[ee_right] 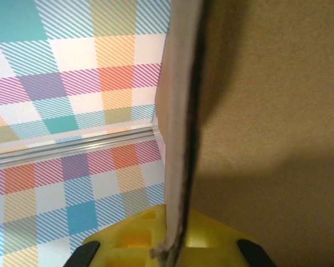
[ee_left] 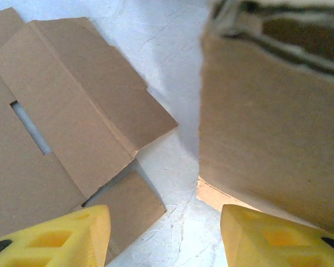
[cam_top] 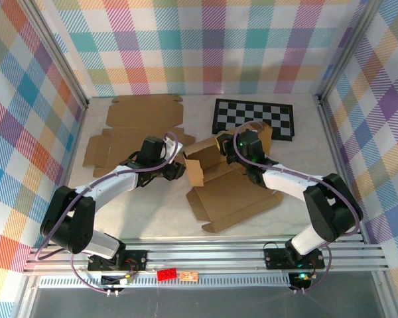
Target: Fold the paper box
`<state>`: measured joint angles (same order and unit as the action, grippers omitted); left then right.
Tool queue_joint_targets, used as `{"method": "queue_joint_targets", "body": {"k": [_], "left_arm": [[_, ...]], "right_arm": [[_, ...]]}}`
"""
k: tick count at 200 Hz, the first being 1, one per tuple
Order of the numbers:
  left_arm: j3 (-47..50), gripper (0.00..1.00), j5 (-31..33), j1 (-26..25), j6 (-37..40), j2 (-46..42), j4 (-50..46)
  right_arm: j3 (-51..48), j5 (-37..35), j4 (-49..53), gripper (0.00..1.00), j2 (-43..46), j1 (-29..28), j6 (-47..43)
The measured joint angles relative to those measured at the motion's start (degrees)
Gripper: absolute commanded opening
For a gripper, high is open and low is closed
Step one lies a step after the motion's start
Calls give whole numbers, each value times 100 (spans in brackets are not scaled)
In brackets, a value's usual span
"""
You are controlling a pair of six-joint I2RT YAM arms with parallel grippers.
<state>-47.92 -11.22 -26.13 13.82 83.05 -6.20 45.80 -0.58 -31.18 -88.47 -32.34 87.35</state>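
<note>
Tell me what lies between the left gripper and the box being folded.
Bare table. The left wrist view shows it running from the open left gripper to the upright wall of the box; the flat cardboard lies off to the side.

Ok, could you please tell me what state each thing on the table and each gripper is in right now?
box: partly folded, several walls raised, the front panel lying flat.
cardboard sheet: unfolded, lying flat.
checkered board: lying flat.
left gripper: open, empty, facing a raised wall of the box.
right gripper: shut on a flap of the box.
</note>
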Motion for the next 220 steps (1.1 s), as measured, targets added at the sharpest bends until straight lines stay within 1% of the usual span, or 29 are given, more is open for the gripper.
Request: {"method": "queue_joint_targets", "body": {"k": [29,67,91,112,169,220], "left_arm": [[28,54,68,-90,-90,-63,-142],[323,55,146,-267,-308,-527,-249],[448,55,190,-468,-533,-695,-229],[466,55,315,-645,-654,-691,-208],[461,55,680,-826,-780,-435,-111],[461,56,1268,-1196,-1102,-404,90]], "right_arm": [[-219,22,-518,0,0,0,-46],[-380,63,-1047,0,-68,0,-127],[-522,87,-1263,0,-109,0,-127],[-625,109,-1377,0,-109,-2,-127],[-907,79,-1585,0,-109,-39,-129],[-949,59,-1648,0,-107,-70,-129]]}}
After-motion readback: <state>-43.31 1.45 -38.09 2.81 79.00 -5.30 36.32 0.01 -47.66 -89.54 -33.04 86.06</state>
